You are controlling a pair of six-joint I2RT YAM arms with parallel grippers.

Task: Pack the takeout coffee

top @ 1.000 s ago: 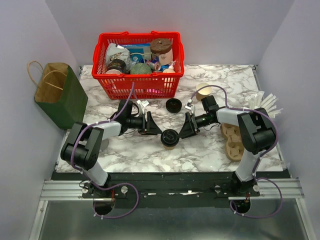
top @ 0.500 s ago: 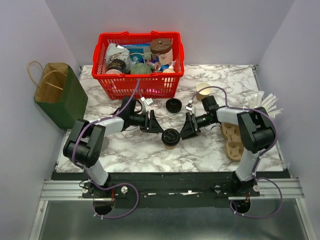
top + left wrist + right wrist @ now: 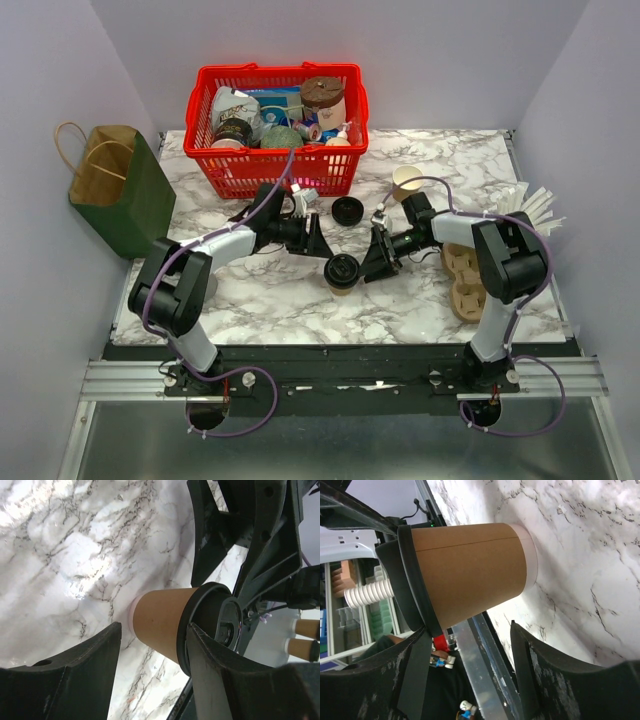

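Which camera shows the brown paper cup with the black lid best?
The right wrist view: the brown paper cup with the black lid fills it side-on, lid to base. The left wrist view hides part of it behind the left hand's finger. The top view shows it small, mostly lid.

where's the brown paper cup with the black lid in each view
Top external: the brown kraft-paper cup with a black lid stands mid-table, in front of the red plastic basket.
Left wrist: centre of the picture, shown sideways, lid to the right.
Right wrist: upper centre, shown sideways, lid to the left.
Shared landmark: the white marble tabletop under the cup shows in all three views.
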